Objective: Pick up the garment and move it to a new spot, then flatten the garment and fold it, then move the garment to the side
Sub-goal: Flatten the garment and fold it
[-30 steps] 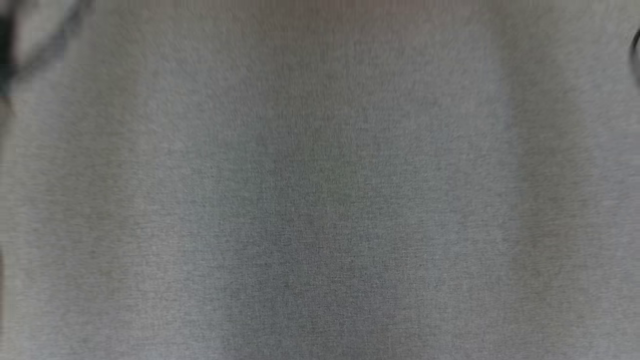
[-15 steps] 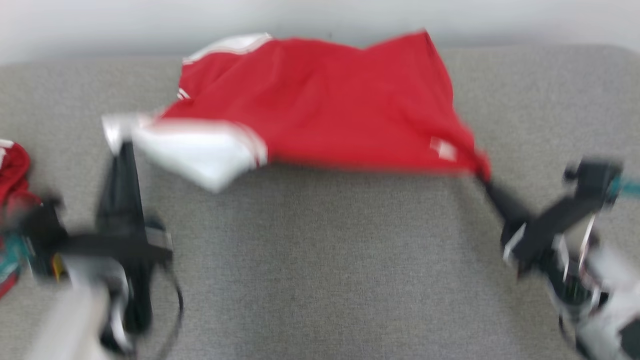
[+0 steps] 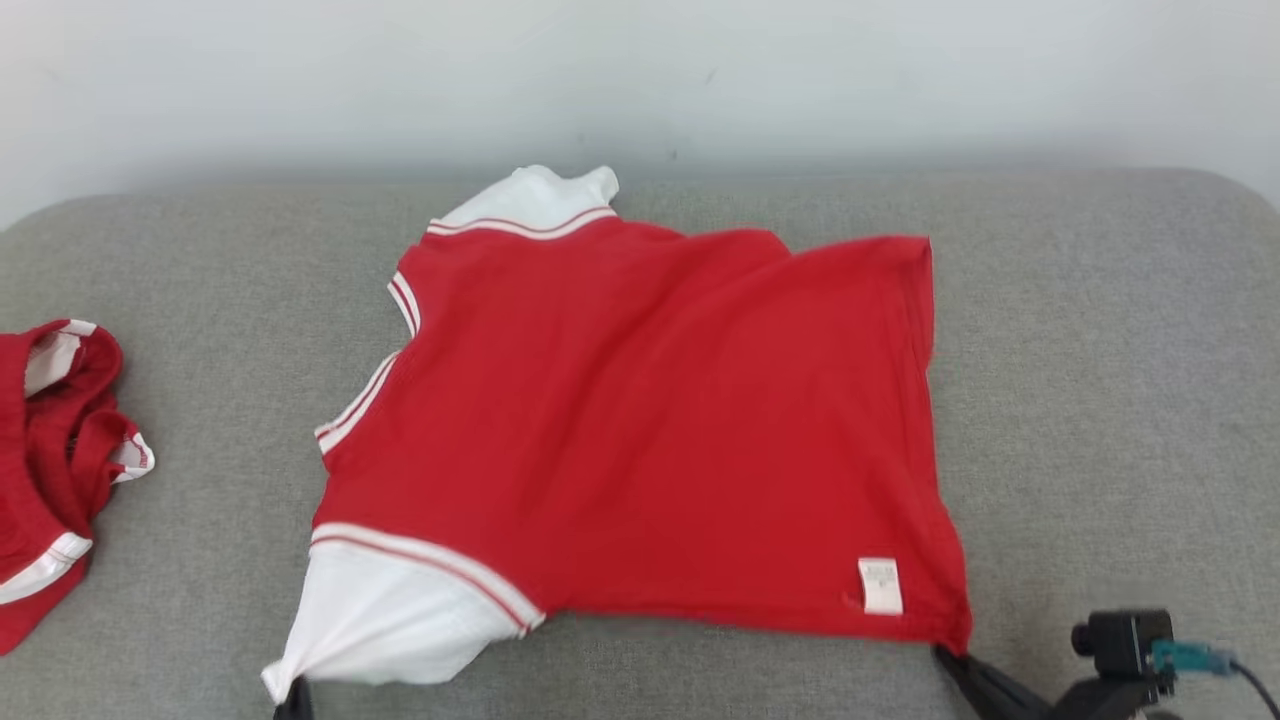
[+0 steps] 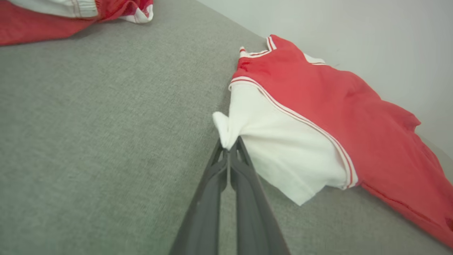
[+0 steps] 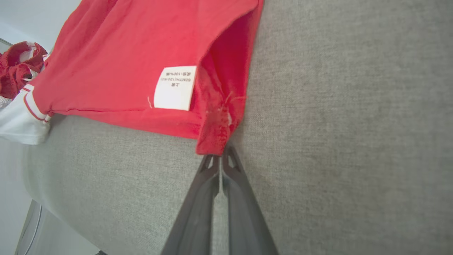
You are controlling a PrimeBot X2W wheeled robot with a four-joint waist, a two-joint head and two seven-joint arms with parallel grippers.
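A red garment (image 3: 650, 420) with white sleeves and a white care label (image 3: 880, 585) lies spread on the grey cushion (image 3: 1100, 350), inside out. My left gripper (image 3: 293, 700) is shut on the tip of its near white sleeve (image 4: 279, 145), pinched at the fingertips (image 4: 230, 148). My right gripper (image 3: 950, 660) is shut on the garment's near right hem corner (image 5: 216, 138). The cloth is drawn taut between the two grips along its front edge.
A second red and white garment (image 3: 50, 460) lies crumpled at the cushion's left edge, also seen as a red garment (image 4: 53, 17) in the left wrist view. A pale wall (image 3: 640, 80) rises behind the cushion. The right wrist camera (image 3: 1125, 635) shows at lower right.
The head camera has swung from bare cushion to the garment. The garment, held in the air half a second ago, now lies flat on the cushion, both grippers lower and nearer me.
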